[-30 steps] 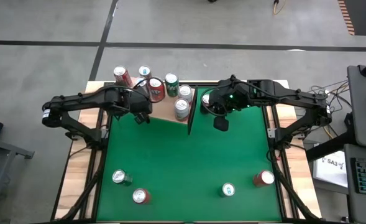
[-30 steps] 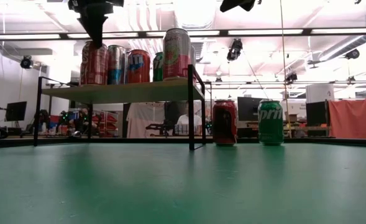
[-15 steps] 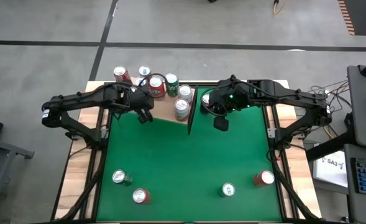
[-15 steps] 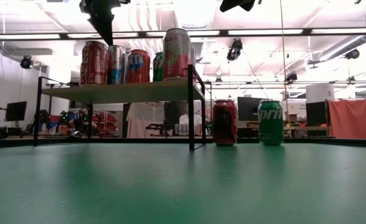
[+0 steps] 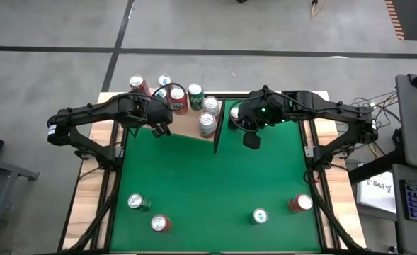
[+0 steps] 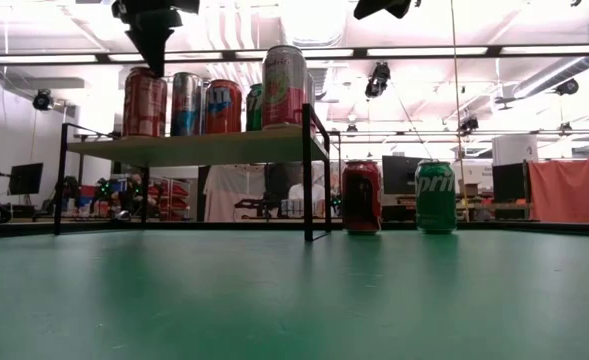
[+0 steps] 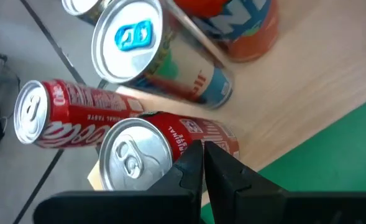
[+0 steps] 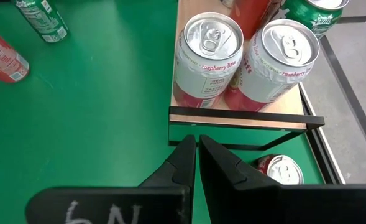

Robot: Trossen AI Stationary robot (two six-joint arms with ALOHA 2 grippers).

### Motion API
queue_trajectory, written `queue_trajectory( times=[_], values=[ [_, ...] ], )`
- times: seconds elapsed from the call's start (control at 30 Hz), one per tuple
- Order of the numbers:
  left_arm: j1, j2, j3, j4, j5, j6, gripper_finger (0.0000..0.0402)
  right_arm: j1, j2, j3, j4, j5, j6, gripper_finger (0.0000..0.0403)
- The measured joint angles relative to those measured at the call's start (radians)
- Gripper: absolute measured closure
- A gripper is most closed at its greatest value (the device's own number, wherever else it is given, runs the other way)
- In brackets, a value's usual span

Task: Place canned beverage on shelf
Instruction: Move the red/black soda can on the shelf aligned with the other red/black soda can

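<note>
A: While the left claw (image 6: pixel 154 62) hangs pinched together, empty, over the shelf (image 6: pixel 199 147), what is the risk?

B: Item: red can (image 6: pixel 145 102), upright at the shelf's left end, directly beneath it. A low sideways swing could topple it, perhaps off the edge.

A: Right claw (image 5: pixel 251 141)?

B: Closed, empty, above the counter (image 5: pixel 215 184) beside the shelf's end panel.

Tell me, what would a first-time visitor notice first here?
Probably the cluster of cans crowded on the raised wooden shelf at the table's far edge, with the shut left gripper hanging just above them. Four more cans stand scattered along the green table's near edge.
</note>
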Motion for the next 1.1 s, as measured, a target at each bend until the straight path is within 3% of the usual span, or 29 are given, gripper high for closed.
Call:
queue_trajectory(
  times=[0.33,0.57,0.73,0.97,1.1],
  values=[
    [-0.006,-0.077,0.059,-0.039,0.003,0.034,0.0402,0.0,0.0,0.0,-0.001,0.0,-0.01,0.039],
    [0.062,-0.151,0.087,-0.054,0.009,0.079,0.0402,0.0,0.0,0.0,-0.002,0.0,-0.011,0.039],
    [0.134,-0.166,0.074,-0.052,0.06,0.117,0.0402,0.0,0.0,0.0,-0.002,0.0,-0.017,0.039],
    [0.153,-0.146,0.071,-0.049,0.166,0.215,0.0402,0.0,0.0,0.0,-0.003,-0.001,-0.018,0.039],
    [0.168,-0.141,0.07,-0.049,0.169,0.257,0.0402,0.0,0.0,0.0,-0.003,-0.001,-0.018,0.039]
  ],
)
